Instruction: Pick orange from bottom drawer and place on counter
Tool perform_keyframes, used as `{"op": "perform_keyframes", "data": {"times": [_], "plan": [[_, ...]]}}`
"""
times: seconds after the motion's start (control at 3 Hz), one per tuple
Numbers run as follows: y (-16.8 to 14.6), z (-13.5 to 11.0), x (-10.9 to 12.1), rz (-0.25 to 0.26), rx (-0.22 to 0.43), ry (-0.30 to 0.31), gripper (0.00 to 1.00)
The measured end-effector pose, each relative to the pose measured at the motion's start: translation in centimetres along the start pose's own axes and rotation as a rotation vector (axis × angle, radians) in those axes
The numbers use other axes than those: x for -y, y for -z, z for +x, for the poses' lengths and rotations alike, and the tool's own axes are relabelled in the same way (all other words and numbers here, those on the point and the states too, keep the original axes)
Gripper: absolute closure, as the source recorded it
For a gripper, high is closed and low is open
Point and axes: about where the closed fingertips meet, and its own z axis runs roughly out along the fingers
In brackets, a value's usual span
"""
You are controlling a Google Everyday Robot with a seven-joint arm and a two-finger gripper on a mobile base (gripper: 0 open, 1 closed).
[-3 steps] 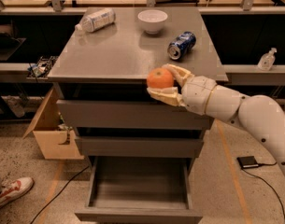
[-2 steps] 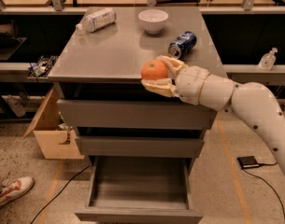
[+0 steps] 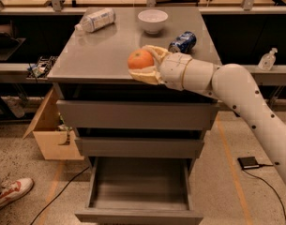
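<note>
Gripper: the gripper (image 3: 139, 63) is over the front part of the counter (image 3: 98, 53), near the middle of its front edge.
Pincer: its two pale fingers (image 3: 153, 52) are closed around the orange, one above and one below.
Orange: the orange (image 3: 140, 58) sits in the gripper, over the counter. It does not touch the top.
Arm: the white arm (image 3: 248, 100) comes in from the right side.
Bottom drawer: the bottom drawer (image 3: 138, 216) is pulled out and open, right under the other two drawers.
Bowl: a white bowl (image 3: 153, 20) stands at the back of the counter.
Can: a blue can (image 3: 182, 41) lies on its side, just behind the gripper.
Bottle: a clear bottle (image 3: 95, 20) lies at the back left of the counter.
Floor: a cardboard box (image 3: 51, 132) sits left of the drawers, and a shoe (image 3: 11, 193) shows in the bottom left corner.
</note>
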Motion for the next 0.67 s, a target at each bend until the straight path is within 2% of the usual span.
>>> {"op": "perform_keyframes", "data": {"times": [0.67], "plan": [[-5.8, -0.7, 1.3, -0.061, 0.037, -0.066, 1.00]]}}
